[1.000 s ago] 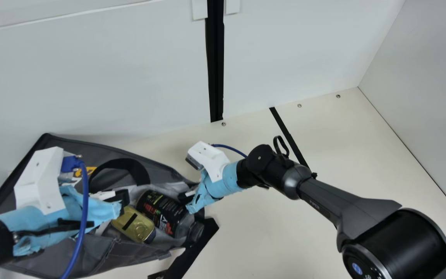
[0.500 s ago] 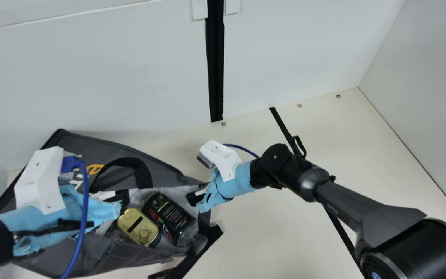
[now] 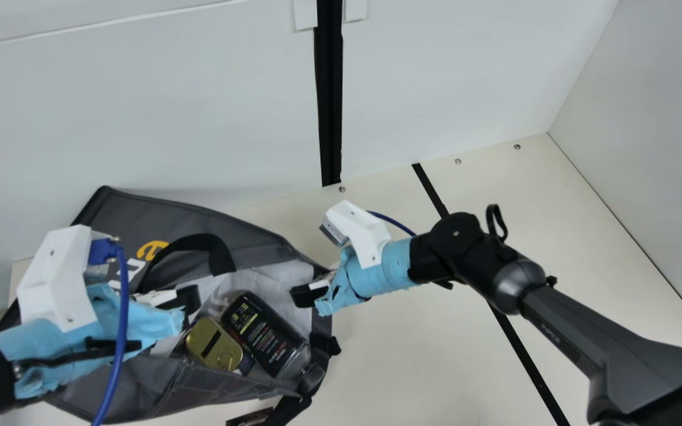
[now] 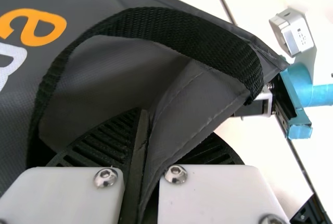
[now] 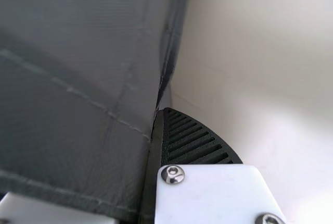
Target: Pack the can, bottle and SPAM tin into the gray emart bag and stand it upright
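The left hand [image 4: 151, 146], left of centre in the main view, is closed, a fold of gray fabric pinched between its ribbed fingers. The right hand [image 3: 308, 294], near the middle of the frame, is also closed on fabric at the bag's edge (its wrist view has gray cloth pressed against the pad). Held at two places well apart, the mouth of the gray emart bag [image 3: 163, 384] stays spread, presumably so that both sides can be drawn up together when it is stood upright.

Inside, below and between the hands, lie the bottle [image 3: 267, 334] and, beside it, the gold-lidded SPAM tin [image 3: 214, 345]. The bottle slants, its cap toward the lower right at the bag's rim; a hurried lift might let it roll out.

Above them, a black handle [image 3: 221, 257] loops over the bag's dark side, which leans toward the upper left. The bag rests on the cream worktop [image 3: 436, 343], close to the white wall [image 3: 140, 118] behind, which could serve as a backstop if it tips that way.
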Tool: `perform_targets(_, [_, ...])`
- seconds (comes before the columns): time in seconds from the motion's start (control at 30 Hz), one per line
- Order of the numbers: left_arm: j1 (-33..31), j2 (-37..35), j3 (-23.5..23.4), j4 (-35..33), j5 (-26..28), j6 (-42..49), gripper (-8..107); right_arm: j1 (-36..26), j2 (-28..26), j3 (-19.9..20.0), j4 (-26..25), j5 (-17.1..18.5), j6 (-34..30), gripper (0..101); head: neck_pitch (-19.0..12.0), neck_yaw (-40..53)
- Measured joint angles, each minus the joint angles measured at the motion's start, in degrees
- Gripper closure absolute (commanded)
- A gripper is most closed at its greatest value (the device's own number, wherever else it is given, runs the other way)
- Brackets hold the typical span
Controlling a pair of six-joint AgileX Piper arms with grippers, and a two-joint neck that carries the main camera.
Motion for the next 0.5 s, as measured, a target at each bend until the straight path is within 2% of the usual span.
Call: perform_targets(0.5, [-0.37,-1.33,-2.3,-3.5,-4.18,0.72,107,-5.63,-7.07,-2.63,5.7,11.46,5.63,101,0.0,-0.09])
